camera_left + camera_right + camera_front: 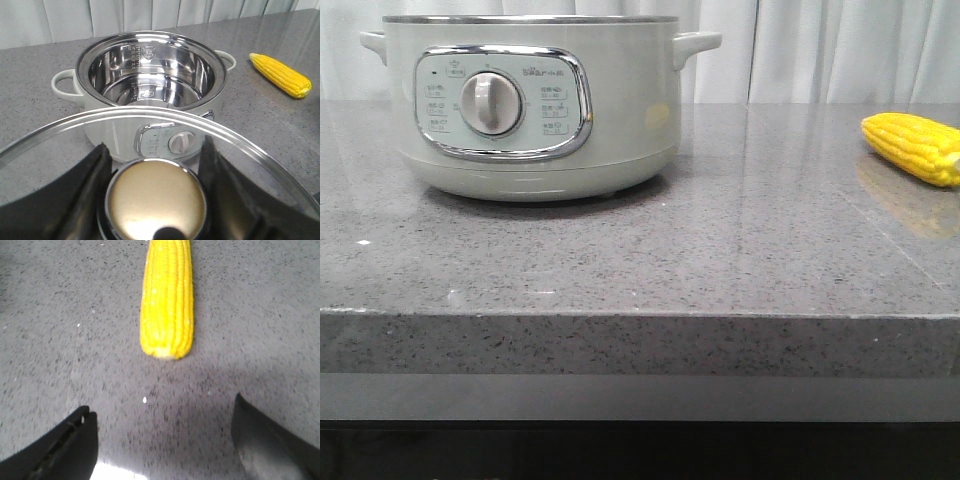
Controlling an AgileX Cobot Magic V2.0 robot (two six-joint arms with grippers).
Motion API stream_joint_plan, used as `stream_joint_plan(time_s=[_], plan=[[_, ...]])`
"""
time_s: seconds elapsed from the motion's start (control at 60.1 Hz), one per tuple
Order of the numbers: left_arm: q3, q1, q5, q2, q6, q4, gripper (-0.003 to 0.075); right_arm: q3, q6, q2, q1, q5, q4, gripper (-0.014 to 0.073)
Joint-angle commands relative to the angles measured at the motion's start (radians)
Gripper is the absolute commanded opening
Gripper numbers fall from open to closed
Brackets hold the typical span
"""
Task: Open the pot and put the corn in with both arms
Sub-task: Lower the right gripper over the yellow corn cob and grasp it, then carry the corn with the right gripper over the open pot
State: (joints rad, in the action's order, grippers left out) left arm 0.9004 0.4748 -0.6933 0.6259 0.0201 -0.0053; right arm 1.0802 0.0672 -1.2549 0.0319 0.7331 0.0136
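The cream-white pot (pixel 535 110) stands at the left of the grey counter, its knob panel facing me. In the left wrist view the pot (pixel 150 85) is open, its steel inside bare. My left gripper (pixel 156 165) is shut on the gold knob (pixel 156 205) of the glass lid (pixel 260 150), held up in front of the pot. The yellow corn (pixel 912 146) lies at the counter's right; it also shows in the left wrist view (pixel 281 75). My right gripper (pixel 162 415) is open just short of the corn (pixel 167 300), over the counter. Neither gripper shows in the front view.
The grey speckled counter (pixel 640 260) ends in a front edge near me. White curtains (pixel 820 50) hang behind it.
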Motion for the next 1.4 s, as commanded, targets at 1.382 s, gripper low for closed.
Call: stream_joint_plan(time_s=[1.382], plan=[[0.036, 0.001, 0.139, -0.005, 0.009, -0.007, 0.0259, 0.631, -0.043, -0.47, 0.037, 0.189, -0.014, 0.0304]])
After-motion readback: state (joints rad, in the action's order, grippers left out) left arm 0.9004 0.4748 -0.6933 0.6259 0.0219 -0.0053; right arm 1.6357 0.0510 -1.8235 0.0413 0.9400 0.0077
